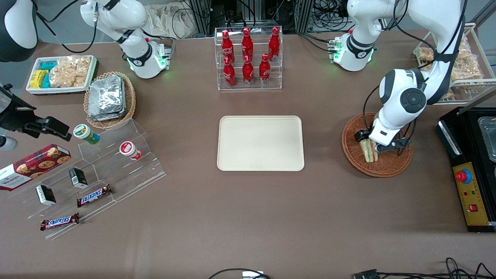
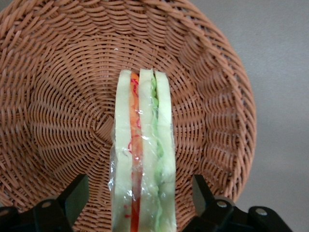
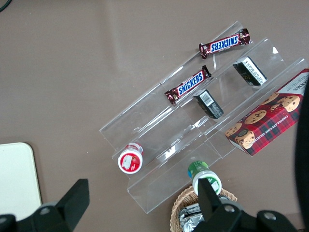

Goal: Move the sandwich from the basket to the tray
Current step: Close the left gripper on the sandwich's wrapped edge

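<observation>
The sandwich (image 1: 368, 152) stands on edge in the dark-brown wicker basket (image 1: 391, 166), toward the working arm's end of the table. In the left wrist view the sandwich (image 2: 142, 154) shows white bread, red-orange and green layers and clear film, against the basket's weave (image 2: 63, 111). My left gripper (image 1: 372, 149) is over the basket and open, one finger on each side of the sandwich with a gap at both; in the left wrist view the gripper (image 2: 140, 198) straddles it. The cream tray (image 1: 260, 143) lies flat at the table's middle with nothing on it.
A clear rack of red cola bottles (image 1: 248, 54) stands farther from the front camera than the tray. A black control box (image 1: 471, 193) and a wire rack of bagged snacks (image 1: 461, 66) flank the basket. A tan basket of foil packets (image 1: 108, 99) and clear snack steps (image 1: 97, 174) lie toward the parked arm's end.
</observation>
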Controlling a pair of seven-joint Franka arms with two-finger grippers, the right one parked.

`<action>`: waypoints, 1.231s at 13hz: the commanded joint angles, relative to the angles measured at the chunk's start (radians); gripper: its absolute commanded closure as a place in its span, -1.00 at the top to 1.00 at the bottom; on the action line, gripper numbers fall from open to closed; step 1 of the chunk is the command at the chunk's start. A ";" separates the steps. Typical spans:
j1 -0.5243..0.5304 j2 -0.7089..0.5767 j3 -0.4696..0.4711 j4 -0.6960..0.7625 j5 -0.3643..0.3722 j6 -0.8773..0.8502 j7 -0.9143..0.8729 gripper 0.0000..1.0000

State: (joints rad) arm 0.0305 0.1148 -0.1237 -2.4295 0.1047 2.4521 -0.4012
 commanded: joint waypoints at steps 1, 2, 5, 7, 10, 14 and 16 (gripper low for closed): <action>0.009 0.009 -0.002 -0.006 0.026 0.030 -0.002 -0.75; 0.009 0.008 -0.002 -0.006 0.026 0.028 -0.002 -1.00; 0.009 0.008 -0.002 -0.006 0.026 0.027 -0.002 -1.00; 0.025 -0.029 -0.002 0.001 0.026 -0.010 -0.001 -1.00; 0.025 -0.117 -0.004 0.071 0.026 -0.173 0.002 -1.00; 0.017 -0.138 -0.008 0.419 0.020 -0.594 0.050 -1.00; 0.008 -0.104 -0.014 0.602 0.018 -0.736 0.070 -1.00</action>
State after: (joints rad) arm 0.0450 -0.0482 -0.1300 -2.0036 0.1157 1.8411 -0.3555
